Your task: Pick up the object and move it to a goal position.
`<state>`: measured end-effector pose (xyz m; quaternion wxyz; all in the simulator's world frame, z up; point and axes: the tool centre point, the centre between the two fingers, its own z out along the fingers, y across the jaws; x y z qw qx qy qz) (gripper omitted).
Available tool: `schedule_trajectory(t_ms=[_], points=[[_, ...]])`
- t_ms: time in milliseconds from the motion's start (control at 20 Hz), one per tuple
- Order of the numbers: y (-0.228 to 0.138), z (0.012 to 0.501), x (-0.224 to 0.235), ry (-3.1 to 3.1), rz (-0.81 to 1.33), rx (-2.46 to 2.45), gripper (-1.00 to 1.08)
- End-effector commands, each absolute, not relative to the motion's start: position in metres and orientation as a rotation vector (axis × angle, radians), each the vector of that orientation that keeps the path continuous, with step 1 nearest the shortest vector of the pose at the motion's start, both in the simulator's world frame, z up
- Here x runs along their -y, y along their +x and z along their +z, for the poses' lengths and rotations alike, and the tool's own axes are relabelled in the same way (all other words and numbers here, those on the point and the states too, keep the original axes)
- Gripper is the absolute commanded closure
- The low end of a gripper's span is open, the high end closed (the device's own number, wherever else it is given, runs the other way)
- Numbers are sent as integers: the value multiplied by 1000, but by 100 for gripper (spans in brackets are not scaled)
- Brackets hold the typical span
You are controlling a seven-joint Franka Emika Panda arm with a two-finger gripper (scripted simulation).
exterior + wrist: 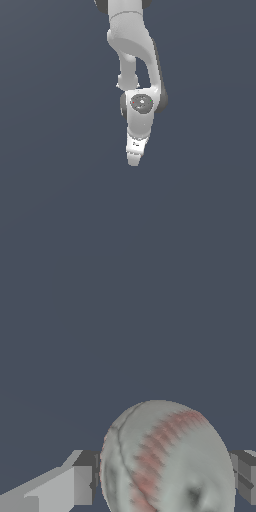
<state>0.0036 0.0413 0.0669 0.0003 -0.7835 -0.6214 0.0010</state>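
Observation:
The object (165, 456), an off-white ball with reddish seam marks, fills the space between my gripper's (166, 478) two fingers in the wrist view. The grey pad of one finger (86, 476) touches one side of the ball and the other finger (245, 476) touches the opposite side, so the gripper is shut on it. In the exterior view the white arm reaches down the middle of the picture and ends at the gripper (133, 159). There the hand hides the ball.
A plain dark blue-grey surface (50, 190) lies all around the arm in both views. No other object, container or edge shows.

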Motion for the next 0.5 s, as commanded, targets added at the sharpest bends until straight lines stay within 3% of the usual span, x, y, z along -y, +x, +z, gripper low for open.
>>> schedule_trajectory(t_ms=[0,450], points=[[2,81,-44,-2462,-1,1953,108],[-13,159,-62,-2461,2,1956,108]])
